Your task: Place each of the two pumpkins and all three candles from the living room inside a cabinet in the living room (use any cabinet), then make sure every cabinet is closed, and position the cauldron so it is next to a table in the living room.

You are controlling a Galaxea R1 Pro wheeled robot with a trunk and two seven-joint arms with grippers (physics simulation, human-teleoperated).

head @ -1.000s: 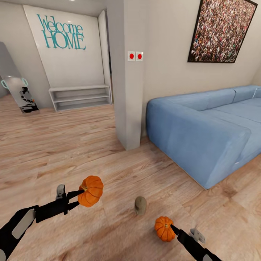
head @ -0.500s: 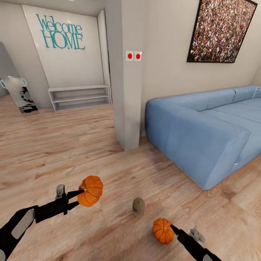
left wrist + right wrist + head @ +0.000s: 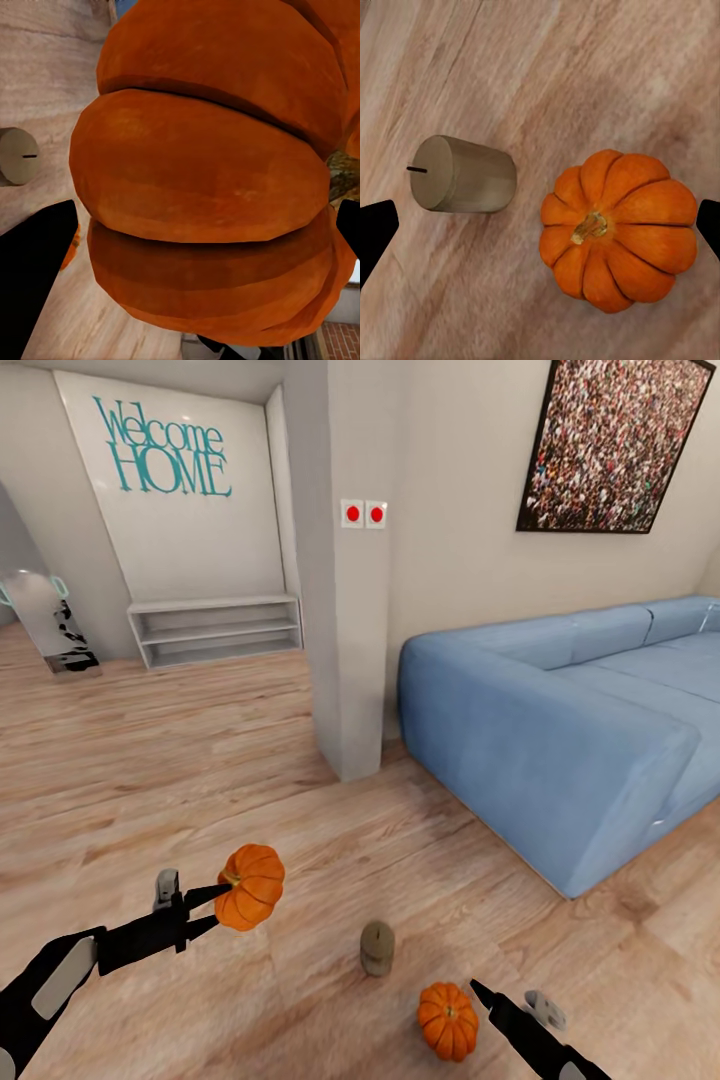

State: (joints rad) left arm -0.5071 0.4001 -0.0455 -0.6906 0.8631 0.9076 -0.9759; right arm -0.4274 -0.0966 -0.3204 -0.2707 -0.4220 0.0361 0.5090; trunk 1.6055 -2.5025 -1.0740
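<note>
While held aloft, one pumpkin [image 3: 250,886].

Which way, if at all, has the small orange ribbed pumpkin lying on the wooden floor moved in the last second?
No. The pumpkin keeps its spot beside the stubby tan wax candle; both slid down the head view together, so the camera shifted.

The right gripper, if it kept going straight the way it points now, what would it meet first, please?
Most likely the pumpkin on the floor, which sits ahead between the open fingers of the right gripper. The candle lies off to one side. Depth is hard to judge.
</note>
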